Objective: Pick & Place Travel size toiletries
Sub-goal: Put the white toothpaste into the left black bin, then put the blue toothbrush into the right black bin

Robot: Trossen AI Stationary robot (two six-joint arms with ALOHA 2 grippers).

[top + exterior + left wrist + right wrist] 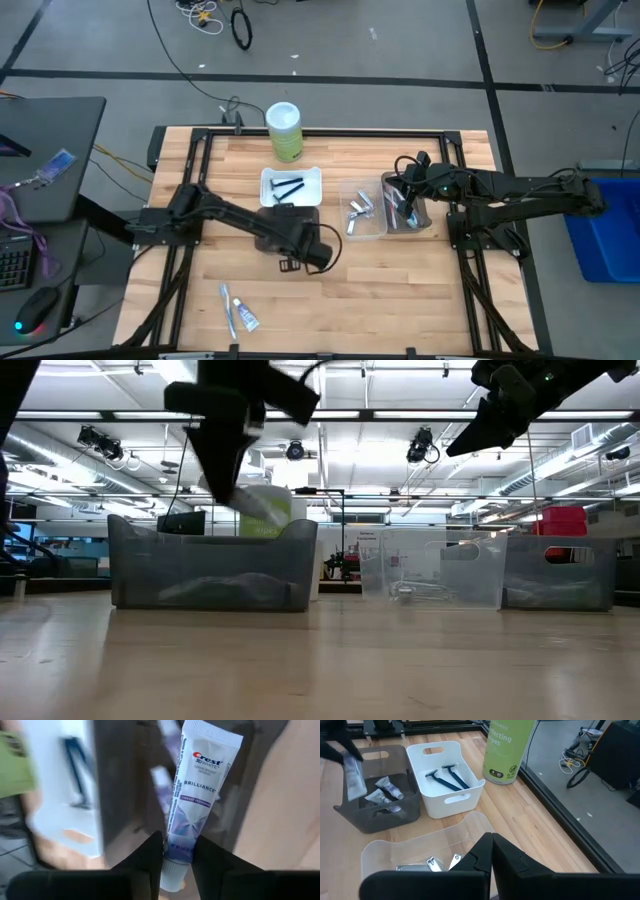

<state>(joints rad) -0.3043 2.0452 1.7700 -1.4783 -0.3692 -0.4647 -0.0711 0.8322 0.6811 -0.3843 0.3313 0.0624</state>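
Left gripper [177,857] pinching toothpaste tube [197,790] near its cap, held above grey tray [375,815], tube white-purple, Crest print, right gripper [491,851] pressed together over clear tray [420,845], razors [447,776] in white tray [465,795].

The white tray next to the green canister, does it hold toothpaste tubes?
No: in the right wrist view the white tray holds only two dark blue razors; the toothpaste tubes lie in the grey tray.
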